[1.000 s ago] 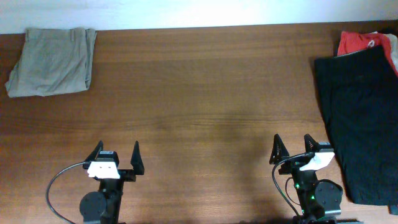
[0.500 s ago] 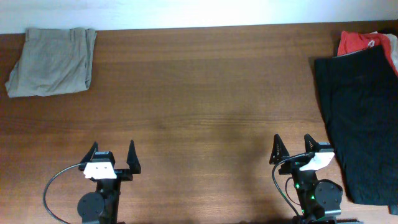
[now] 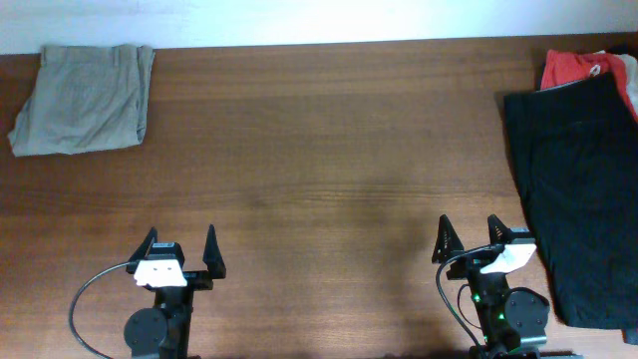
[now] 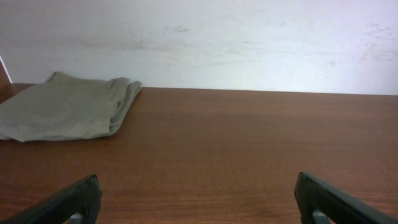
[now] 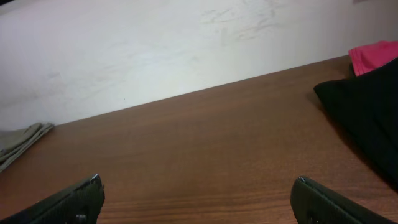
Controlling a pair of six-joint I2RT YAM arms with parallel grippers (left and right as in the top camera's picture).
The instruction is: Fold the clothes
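Overhead, at the near edge, the left gripper (image 3: 181, 241) and right gripper (image 3: 469, 235) stand spread and empty over the smooth, grained brown wooden table (image 3: 319, 179), with folded khaki shorts (image 3: 85, 100) far left, flat black shorts (image 3: 578, 189) overlapping a red-orange garment (image 3: 570, 68) far right, and a matte white wall (image 3: 299, 20) beyond.
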